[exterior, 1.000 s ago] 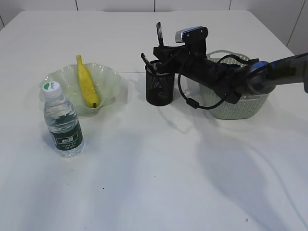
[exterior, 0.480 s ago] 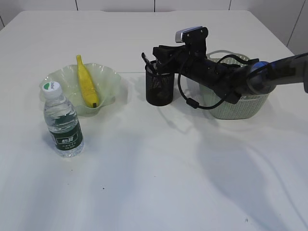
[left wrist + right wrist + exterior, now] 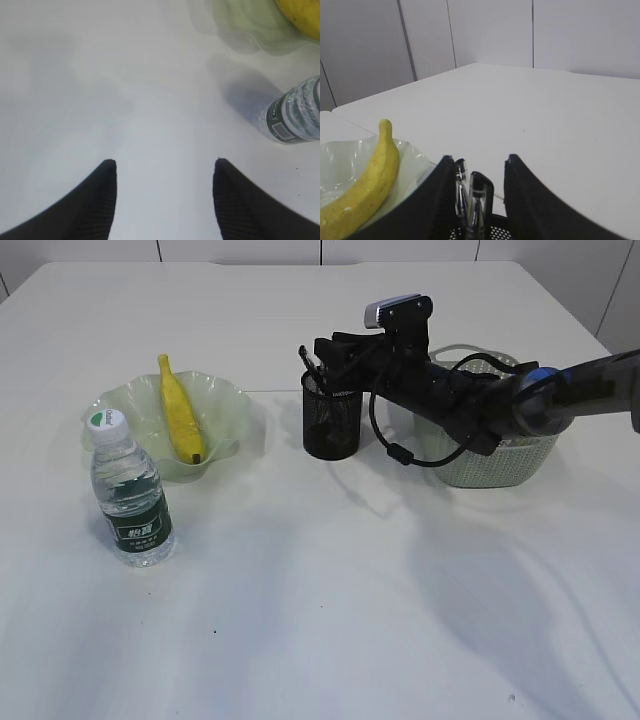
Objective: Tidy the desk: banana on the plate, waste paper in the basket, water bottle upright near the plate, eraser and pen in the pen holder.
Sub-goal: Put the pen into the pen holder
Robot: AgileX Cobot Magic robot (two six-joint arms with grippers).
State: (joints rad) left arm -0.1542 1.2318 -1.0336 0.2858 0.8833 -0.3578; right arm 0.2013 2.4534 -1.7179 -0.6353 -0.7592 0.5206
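Hovering over the pen holder (image 3: 332,420), the right gripper (image 3: 479,172) had its jaws parted around the pen (image 3: 475,202), which stood nearly upright inside, directly below; the left gripper (image 3: 162,172) idled unclenched, far off.

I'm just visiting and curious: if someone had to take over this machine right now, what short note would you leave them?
Right pincer: over the pen holder, jaws apart, pen standing between them, tip in the holder; grip unclear.
Left pincer: open, empty, above bare table near the water bottle.
Done: banana on the plate; bottle upright beside it.
Basket is behind the right arm; contents hidden. Eraser not visible.
Left: confirm the pen is released, check eraser and waste paper.
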